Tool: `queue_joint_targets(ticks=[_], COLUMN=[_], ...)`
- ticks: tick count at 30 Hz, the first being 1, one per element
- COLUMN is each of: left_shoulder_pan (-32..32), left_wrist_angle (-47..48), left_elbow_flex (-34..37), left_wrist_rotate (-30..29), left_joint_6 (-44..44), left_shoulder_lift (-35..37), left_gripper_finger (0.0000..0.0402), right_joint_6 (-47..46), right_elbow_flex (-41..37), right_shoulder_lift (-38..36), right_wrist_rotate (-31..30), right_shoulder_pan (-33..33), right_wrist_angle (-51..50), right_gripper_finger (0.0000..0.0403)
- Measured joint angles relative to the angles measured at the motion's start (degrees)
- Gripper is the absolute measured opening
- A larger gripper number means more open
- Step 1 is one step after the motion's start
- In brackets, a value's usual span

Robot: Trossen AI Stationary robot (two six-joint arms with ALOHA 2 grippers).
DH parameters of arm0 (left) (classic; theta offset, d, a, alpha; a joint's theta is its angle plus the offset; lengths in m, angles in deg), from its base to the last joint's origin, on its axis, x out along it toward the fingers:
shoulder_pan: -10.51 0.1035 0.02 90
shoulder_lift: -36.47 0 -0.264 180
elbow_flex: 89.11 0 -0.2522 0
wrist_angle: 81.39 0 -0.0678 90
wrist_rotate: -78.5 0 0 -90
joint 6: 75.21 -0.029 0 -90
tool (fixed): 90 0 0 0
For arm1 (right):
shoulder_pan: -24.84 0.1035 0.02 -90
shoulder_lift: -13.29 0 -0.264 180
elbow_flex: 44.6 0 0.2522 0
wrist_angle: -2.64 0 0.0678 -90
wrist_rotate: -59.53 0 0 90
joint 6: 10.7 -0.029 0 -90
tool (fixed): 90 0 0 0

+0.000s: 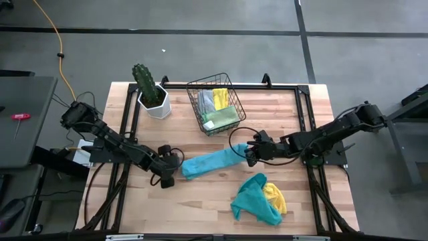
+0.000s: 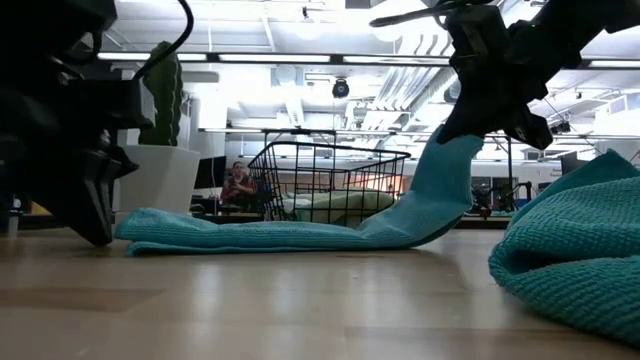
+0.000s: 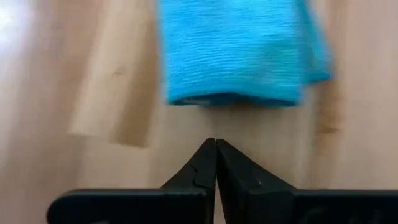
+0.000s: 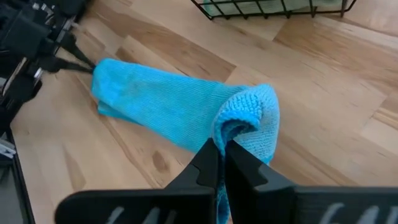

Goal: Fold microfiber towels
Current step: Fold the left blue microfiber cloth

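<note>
A blue towel (image 1: pixel 212 163) lies stretched across the middle of the table (image 1: pixel 200 201), in front of the wire basket (image 1: pixel 215 104). The right gripper (image 1: pixel 250 153) is pinched shut on the towel's right end and holds that end lifted off the wood, as the low view shows. The left gripper (image 1: pixel 175 171) sits at the towel's other end, its fingers pressed together with nothing between them; the towel edge lies just beyond the tips. A teal towel (image 1: pixel 255 199) and a yellow towel (image 1: pixel 275 197) lie bunched together near the table's front right. More towels sit in the basket, beside a potted cactus (image 1: pixel 151 92).
</note>
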Motion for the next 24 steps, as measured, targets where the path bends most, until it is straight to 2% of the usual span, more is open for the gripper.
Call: queue_joint_targets(ticks=[4,10,24], left_shoulder_pan=[0.3,0.9,1.0], left_wrist_angle=[-1.9,-2.4,-3.5], left_elbow_flex=[-0.2,-0.4,-0.2], left_wrist_rotate=[2.1,1.6,1.2], left_joint_6=[-1.2,-1.5,-2.3], left_shoulder_lift=[-0.8,-3.1,-3.0], left_gripper_finger=[0.0000,0.0000,0.0000], right_joint_6=[0.0,0.8,7.4], right_elbow_flex=[0.0,0.0,0.0], right_shoulder_lift=[0.2,1.3,9.4], right_wrist_rotate=[0.0,-0.5,-0.4], right_shoulder_pan=[0.0,0.0,-0.1], right_wrist_angle=[1.3,5.2,25.5], right_gripper_finger=[0.0000,0.0000,0.0000])
